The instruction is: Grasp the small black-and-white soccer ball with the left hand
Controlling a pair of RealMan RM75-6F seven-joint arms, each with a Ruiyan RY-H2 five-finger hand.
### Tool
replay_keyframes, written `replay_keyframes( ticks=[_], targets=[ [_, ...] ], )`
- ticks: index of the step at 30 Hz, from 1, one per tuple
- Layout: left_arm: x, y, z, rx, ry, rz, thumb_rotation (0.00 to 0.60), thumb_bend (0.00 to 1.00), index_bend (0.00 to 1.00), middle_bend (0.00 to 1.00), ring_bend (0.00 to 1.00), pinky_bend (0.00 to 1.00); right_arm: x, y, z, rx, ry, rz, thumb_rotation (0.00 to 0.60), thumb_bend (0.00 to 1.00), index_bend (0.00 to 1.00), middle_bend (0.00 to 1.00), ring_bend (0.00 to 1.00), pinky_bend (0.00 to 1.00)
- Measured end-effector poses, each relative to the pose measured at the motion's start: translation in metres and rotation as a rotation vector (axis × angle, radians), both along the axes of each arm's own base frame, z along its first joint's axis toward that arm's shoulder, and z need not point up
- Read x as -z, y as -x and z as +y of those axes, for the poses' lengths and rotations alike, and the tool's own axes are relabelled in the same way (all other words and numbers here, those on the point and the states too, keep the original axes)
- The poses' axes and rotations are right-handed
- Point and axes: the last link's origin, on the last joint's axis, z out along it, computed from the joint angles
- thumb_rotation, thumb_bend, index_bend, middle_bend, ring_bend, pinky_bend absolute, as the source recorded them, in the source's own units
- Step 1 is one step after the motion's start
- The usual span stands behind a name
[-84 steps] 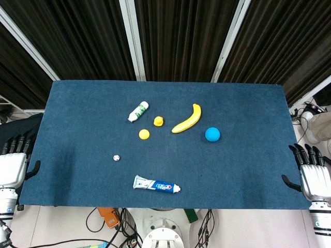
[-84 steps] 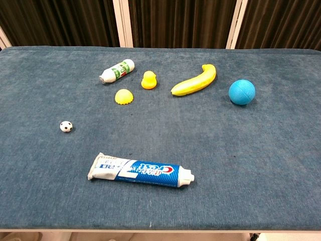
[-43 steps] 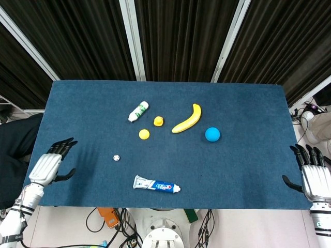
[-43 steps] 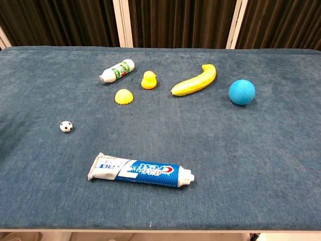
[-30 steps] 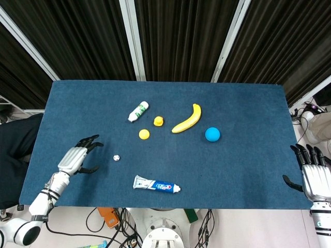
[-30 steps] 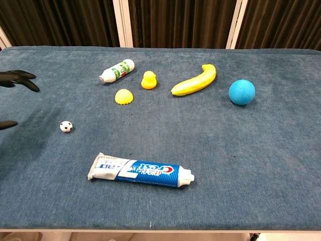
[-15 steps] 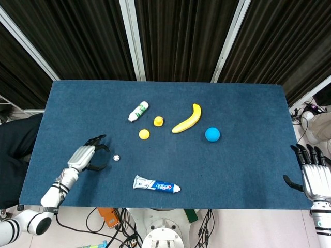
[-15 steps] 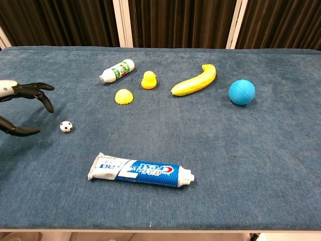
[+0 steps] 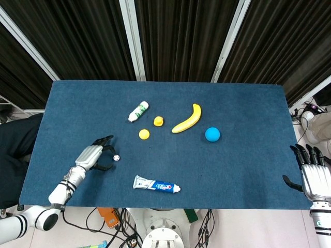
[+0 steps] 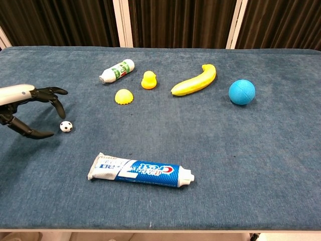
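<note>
Left hand (image 10: 31, 111) hovers low over the blue worktop (image 9: 243, 165), fingers (image 10: 54, 98) spread and curved like a claw, thumb below, nothing in its grip. The little soccer ball (image 10: 65, 126) sits on the cloth just beside those fingertips, right at the mouth of the open hand, apart from them by a sliver. Below it lies the toothpaste tube (image 10: 140, 170); further up the cloth are a yellow half-dome (image 10: 124, 96), a small yellow duck (image 10: 148, 80), a white bottle (image 10: 117, 71), a banana (image 10: 195, 81) and a blue ball (image 10: 242, 92). Right hand (image 9: 313, 174) waits off the worktop's edge, fingers straight and spread, empty.
</note>
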Motion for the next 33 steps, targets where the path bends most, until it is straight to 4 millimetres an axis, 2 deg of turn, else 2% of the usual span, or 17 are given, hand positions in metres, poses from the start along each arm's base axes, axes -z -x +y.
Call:
replay_keyframes(
  ticks=[18, 26, 33],
  targets=[
    [0.017, -0.017, 0.013, 0.032, 0.04, 0.022, 0.6, 0.24, 0.42, 0.0, 0.0, 0.06, 0.0, 0.0, -0.001, 0.004, 0.001, -0.001, 0.6, 0.35, 0.17, 0.16, 0.08, 0.0],
    [0.017, -0.023, 0.018, 0.053, 0.036, 0.044, 0.6, 0.26, 0.47, 0.02, 0.0, 0.06, -0.001, 0.001, -0.001, 0.003, 0.001, -0.001, 0.6, 0.35, 0.17, 0.16, 0.08, 0.0],
    [0.015, -0.02, 0.021, 0.041, 0.039, 0.071, 0.6, 0.27, 0.48, 0.03, 0.0, 0.06, 0.0, 0.001, -0.001, 0.003, 0.0, 0.001, 0.6, 0.35, 0.17, 0.16, 0.08, 0.0]
  ],
)
